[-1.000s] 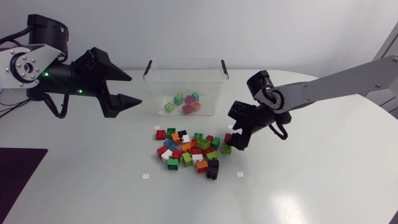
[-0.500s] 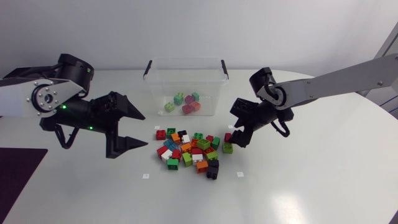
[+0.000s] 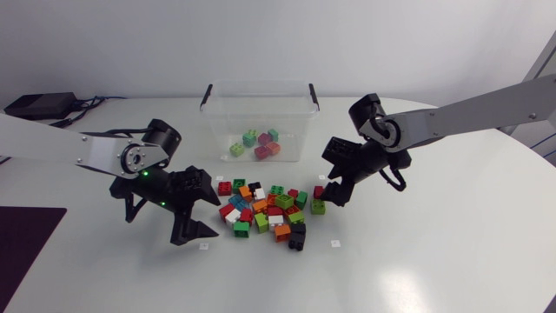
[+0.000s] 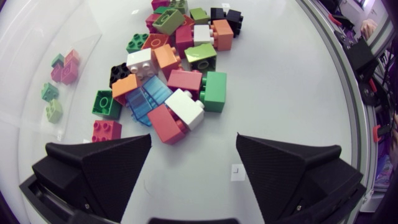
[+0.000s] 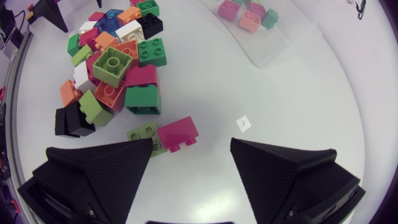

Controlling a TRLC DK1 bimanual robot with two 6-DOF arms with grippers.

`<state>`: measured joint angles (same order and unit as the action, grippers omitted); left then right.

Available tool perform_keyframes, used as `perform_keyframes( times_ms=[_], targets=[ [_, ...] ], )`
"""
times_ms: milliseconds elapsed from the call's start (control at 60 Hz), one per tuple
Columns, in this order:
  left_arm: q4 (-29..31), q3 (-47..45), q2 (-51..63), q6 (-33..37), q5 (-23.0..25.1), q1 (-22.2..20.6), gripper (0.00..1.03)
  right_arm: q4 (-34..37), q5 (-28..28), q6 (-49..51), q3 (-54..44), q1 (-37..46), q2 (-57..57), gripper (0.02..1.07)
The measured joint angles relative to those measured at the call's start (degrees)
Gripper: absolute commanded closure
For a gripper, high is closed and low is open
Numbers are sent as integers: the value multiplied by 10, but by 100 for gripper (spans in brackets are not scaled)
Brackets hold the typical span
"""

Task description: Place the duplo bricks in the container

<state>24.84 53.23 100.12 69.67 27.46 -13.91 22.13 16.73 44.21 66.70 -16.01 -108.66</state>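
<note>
From above, our left hand (image 3: 211,216) gapes empty, the brick pile (image 3: 265,209) on the bench at its three o'clock; our right hand (image 3: 328,193), open and empty, stands at the pile's three o'clock; left wrist: pile at twelve o'clock, ahead; right wrist: pink brick (image 5: 178,134) just ahead of the spread fingers.

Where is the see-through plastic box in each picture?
Head view: clear plastic container, behind the colourful brick pile.
Left wrist view: ahead of the left gripper, beside the pile.
Right wrist view: ahead of the right gripper, beyond the pile.
Shared landmark: that brick pile.
</note>
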Motion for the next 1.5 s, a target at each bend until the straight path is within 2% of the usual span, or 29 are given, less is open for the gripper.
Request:
perform_keyframes(
  times_ms=[217,450,950,1067,1283,1500],
  targets=[
    [-68,19,41,-15,-22,-3,12,0,0,0,2,0,0,16],
    [-97,27,63,-37,-27,-1,12,0,0,0,27,1,-2,16],
    [-109,53,84,-54,-36,6,12,5,0,0,44,0,-23,17],
    [-109,53,84,-56,-36,0,12,4,-3,-10,44,-18,-23,21],
    [-109,53,84,-56,-36,-9,12,3,-69,-61,44,-46,-24,21],
    [-109,53,84,-56,-36,-9,12,2,-108,-116,46,-49,-53,36]
  ],
)
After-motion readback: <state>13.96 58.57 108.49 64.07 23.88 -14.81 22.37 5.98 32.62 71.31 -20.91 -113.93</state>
